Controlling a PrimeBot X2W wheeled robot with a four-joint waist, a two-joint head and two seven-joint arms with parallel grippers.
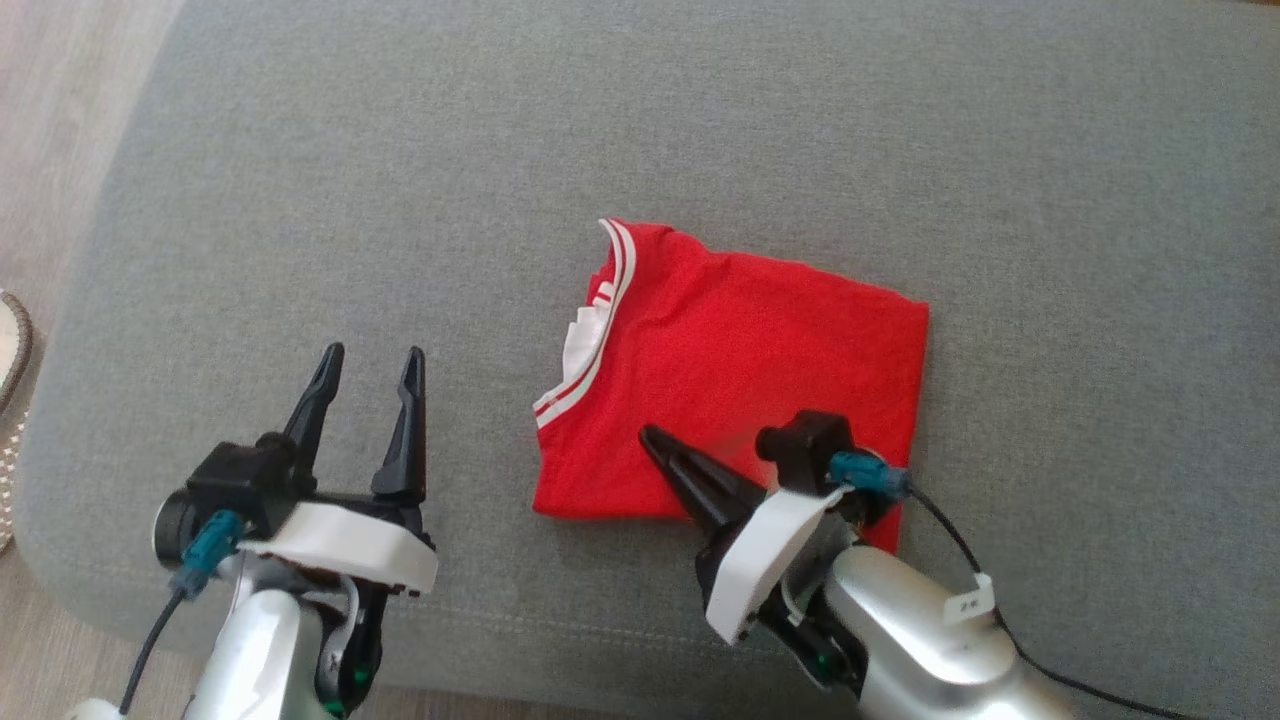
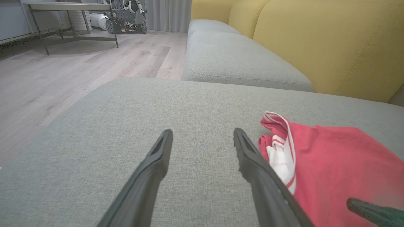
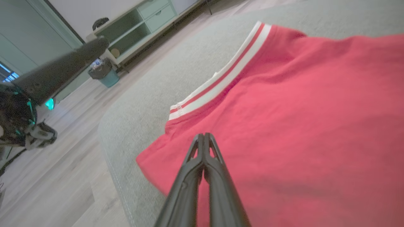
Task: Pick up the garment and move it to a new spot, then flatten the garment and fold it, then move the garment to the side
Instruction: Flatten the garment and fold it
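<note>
The right gripper (image 1: 648, 435), fingers pressed together with no cloth seen between them, hangs over the near edge of the red garment (image 1: 760, 350). The left gripper (image 1: 372, 355), fingers spread, hovers apart from the garment's collar side. The garment lies folded into a rectangle, its long axis running left to right and its striped collar (image 1: 600, 330) facing left. The grey cushion (image 1: 700, 120) lies under the garment, the yellow backrest (image 2: 331, 47) beyond it.

Garment (image 1: 740, 370) — on sofa cushion (image 1: 700, 120), right of centre. Left claw (image 1: 372, 352): left of garment, apart from it. Right claw (image 1: 650, 438) — over garment's near edge.
</note>
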